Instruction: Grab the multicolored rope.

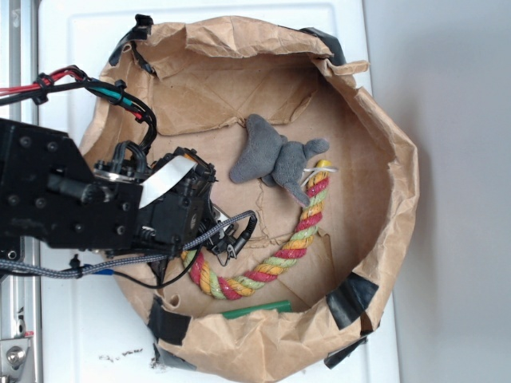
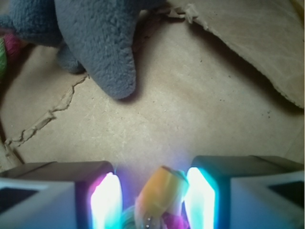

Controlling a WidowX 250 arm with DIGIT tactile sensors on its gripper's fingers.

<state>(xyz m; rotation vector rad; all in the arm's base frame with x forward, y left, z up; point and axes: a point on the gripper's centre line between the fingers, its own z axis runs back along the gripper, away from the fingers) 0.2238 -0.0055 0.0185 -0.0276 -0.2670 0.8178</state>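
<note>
Looking down our wrist, our hand [image 2: 152, 200] is open around one end of the multicolored rope [image 1: 275, 259], fingers [image 2: 107, 198] on both sides. From there it curves toward 11 o'clock, up to the grey elephant [image 1: 275, 155].
</note>
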